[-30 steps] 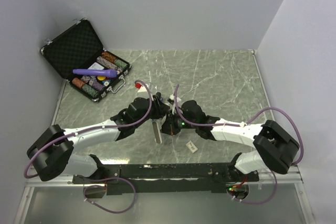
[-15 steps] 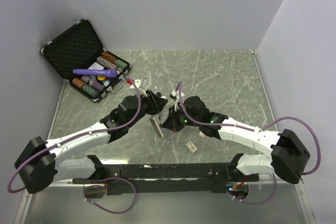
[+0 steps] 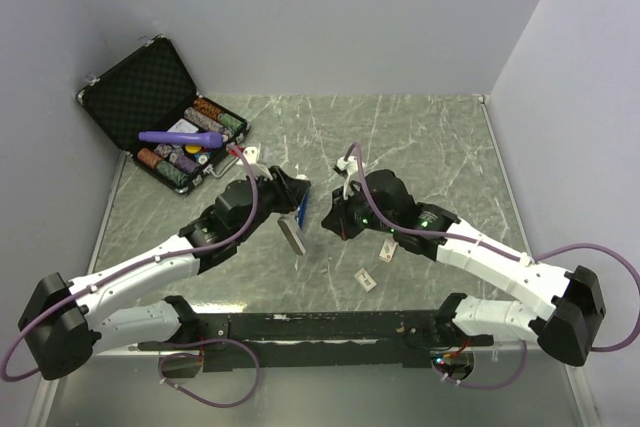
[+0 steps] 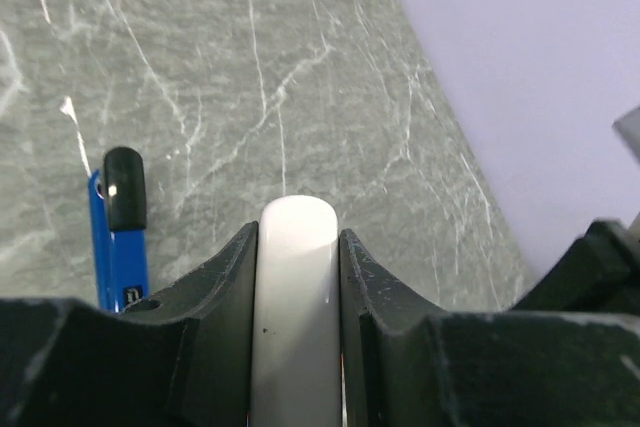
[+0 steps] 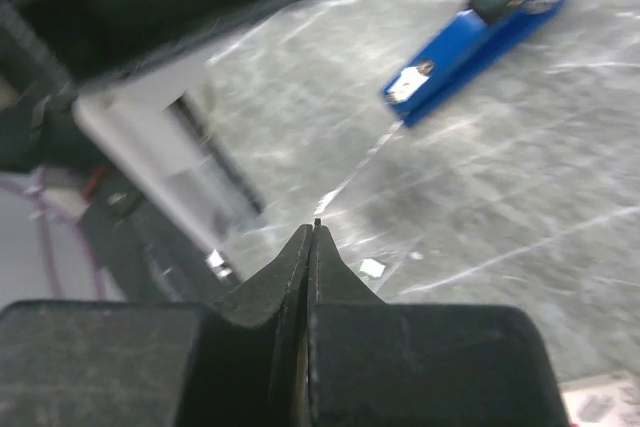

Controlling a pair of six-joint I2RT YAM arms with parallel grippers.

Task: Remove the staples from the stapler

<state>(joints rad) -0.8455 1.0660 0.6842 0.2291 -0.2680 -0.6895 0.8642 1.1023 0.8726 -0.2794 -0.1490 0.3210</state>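
Observation:
The blue stapler (image 5: 465, 42) with its black end lies on the marble table, also seen in the left wrist view (image 4: 122, 257) just left of my left fingers. From above only a blue sliver of the stapler (image 3: 302, 209) shows beside the left gripper (image 3: 290, 205). That gripper (image 4: 297, 237) is shut on a plain white-grey bar (image 4: 297, 287), which sticks out towards the arm bases (image 3: 296, 239). My right gripper (image 5: 315, 232) is shut, with a tiny dark speck at its tips. It hovers just right of the bar (image 3: 328, 219).
An open black case (image 3: 130, 87) with poker chips and a purple tool (image 3: 182, 137) stands at the back left. Small white scraps (image 3: 366, 280) lie on the table (image 3: 430, 147) near the right arm. Walls close in on three sides.
Both arms have risen higher above the table. The left gripper carried the bar up, and the blue stapler now shows beside it. The right gripper stayed shut.

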